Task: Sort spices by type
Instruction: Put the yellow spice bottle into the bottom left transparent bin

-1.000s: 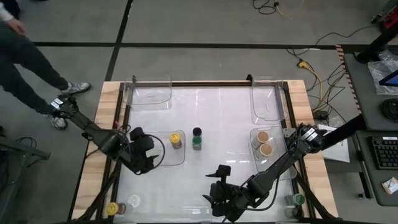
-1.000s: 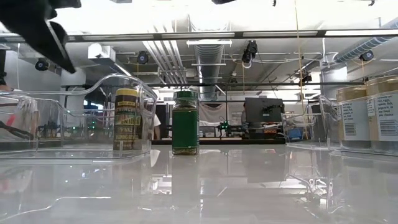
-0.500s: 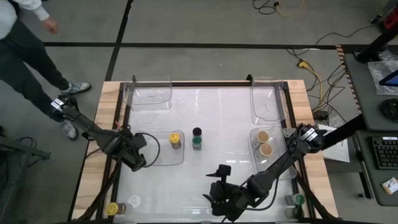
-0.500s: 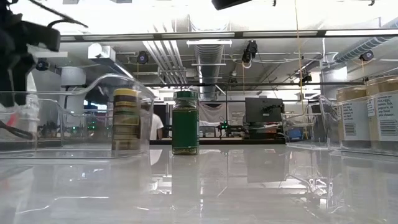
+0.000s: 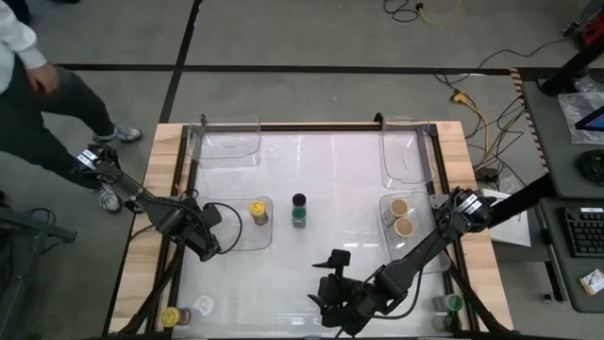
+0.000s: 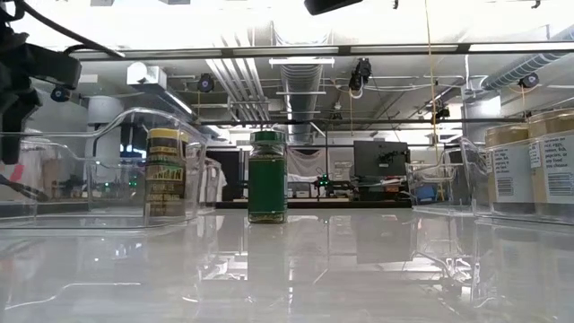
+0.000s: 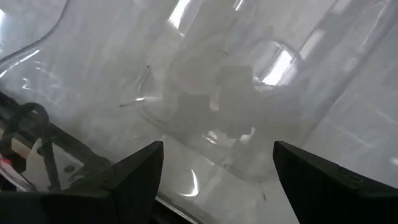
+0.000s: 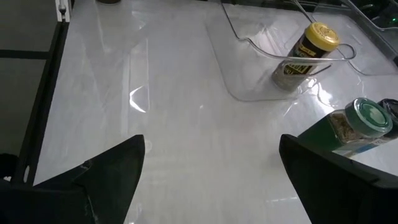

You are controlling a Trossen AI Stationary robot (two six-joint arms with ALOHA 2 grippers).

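A yellow-lidded spice jar [image 5: 258,212] stands upright in a clear tray [image 5: 236,241] on the left half of the table. My left gripper [image 5: 203,236] points down over that tray's left end, its fingers wide apart [image 7: 214,180]. A green-lidded jar [image 5: 299,217] and a black-lidded jar [image 5: 299,200] stand on the bare table at the middle. Two tan-lidded jars [image 5: 402,216] stand in the right tray [image 5: 420,255]. My right gripper [image 5: 326,283] hovers open near the front edge and looks at the yellow jar [image 8: 309,55] and the green jar [image 8: 354,127]. My left gripper comes from above, pointing down, with its fingers [image 7: 137,180] set apart over the left end wall of the clear tray [image 7: 205,124]. The gripper's own body hides the meeting place from above, so I cannot tell whether a finger touches the wall.
Two clear trays with nothing in them stand at the far edge [image 5: 226,137] [image 5: 408,151]. More jars sit on the table at the near left [image 5: 170,316] and near right [image 5: 453,304] corners. A person [image 5: 28,85] walks past the far left corner.
My left gripper has moved down and toward the table's left edge, tipping steeply downward over the tray's left end. The tray has slid a little toward the left edge, carrying the yellow-lidded jar upright with it.
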